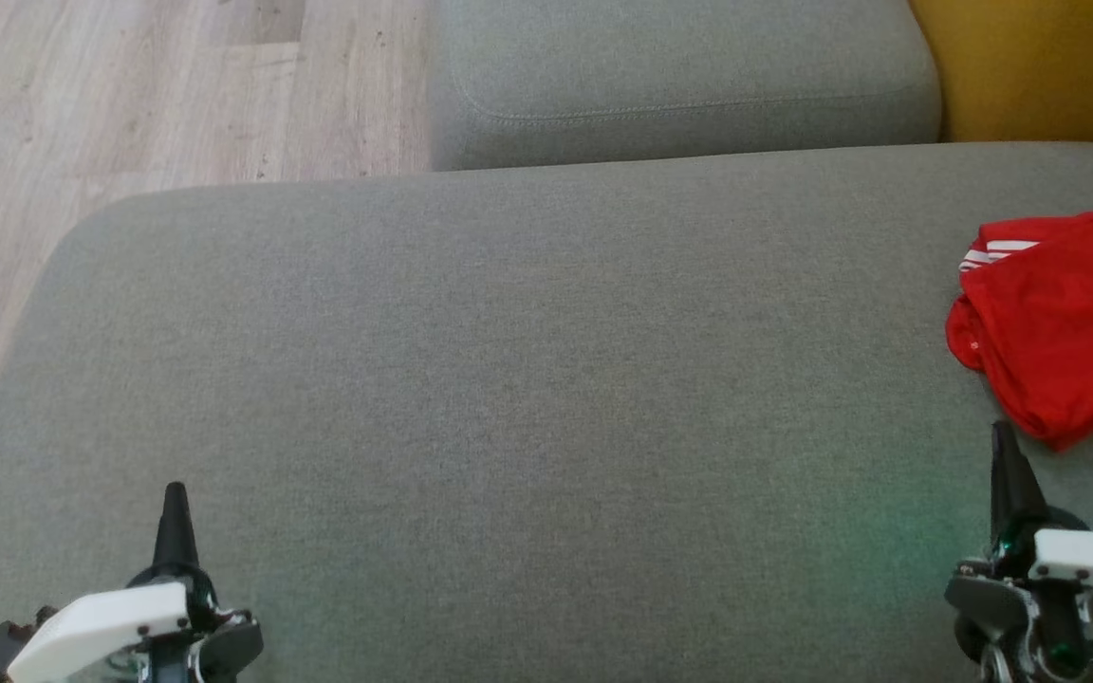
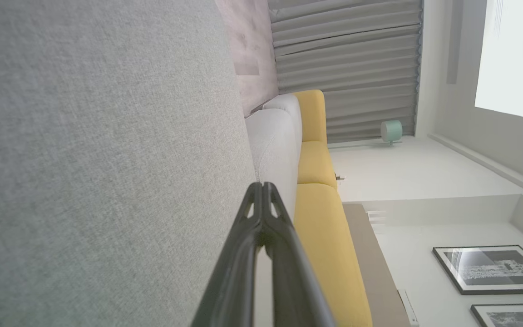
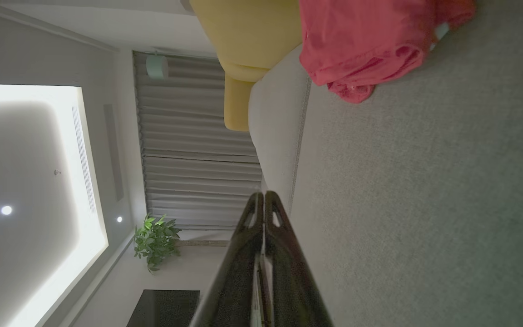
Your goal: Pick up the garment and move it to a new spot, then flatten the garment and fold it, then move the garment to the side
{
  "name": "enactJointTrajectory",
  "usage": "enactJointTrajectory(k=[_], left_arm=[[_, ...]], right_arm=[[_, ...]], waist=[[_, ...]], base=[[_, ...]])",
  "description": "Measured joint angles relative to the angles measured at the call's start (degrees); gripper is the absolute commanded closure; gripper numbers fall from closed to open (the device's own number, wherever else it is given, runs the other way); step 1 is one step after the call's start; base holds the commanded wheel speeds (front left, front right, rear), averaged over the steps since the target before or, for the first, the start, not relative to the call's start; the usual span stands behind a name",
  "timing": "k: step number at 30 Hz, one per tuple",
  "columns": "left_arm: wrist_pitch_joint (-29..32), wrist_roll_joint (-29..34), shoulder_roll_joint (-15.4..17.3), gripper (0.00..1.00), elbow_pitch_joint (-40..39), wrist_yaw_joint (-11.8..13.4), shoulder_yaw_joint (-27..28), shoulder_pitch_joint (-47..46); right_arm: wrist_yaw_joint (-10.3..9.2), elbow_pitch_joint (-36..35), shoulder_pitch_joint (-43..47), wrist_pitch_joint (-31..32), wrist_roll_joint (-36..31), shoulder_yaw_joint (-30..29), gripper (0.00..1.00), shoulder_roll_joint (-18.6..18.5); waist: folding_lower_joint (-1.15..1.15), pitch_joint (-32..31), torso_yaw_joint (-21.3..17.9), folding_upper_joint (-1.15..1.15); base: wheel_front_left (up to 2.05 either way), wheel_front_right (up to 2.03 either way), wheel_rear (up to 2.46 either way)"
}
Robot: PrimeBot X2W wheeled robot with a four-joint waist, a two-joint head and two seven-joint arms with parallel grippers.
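Just beyond the clenched, empty right end effector (image 1: 1003, 434), the folded red garment (image 1: 1068, 323); left end effector (image 1: 175, 491) likewise clenched.

Red garment (image 1: 1068, 323) with white stripes, folded into a compact bundle, lies at the right edge of the grey sofa cushion (image 1: 509, 379), partly cut off.

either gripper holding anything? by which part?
Nothing is held. The left gripper and right gripper are both shut and empty; the red garment lies untouched on the grey cushion.
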Motion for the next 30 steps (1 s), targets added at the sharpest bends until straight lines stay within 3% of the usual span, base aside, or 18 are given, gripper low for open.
enactJointTrajectory(k=[10, 30], left_arm=[[1.5, -6.4, -0.1, 1.00, 0.0, -0.5, 0.7, -2.0], [1.5, -6.4, -0.1, 1.00, 0.0, -0.5, 0.8, -2.1]], right_arm=[[0.00, 0.0, -1.9, 1.5, 6.5, -0.8, 1.00, 0.0], [0.00, 0.0, -2.2, 1.5, 6.5, -0.8, 1.00, 0.0]], waist=[[0.00, 0.9, -0.2, 0.00], [0.00, 0.9, -0.2, 0.00]], base=[[0.00, 0.00, 0.00], [0.00, 0.00, 0.00]])
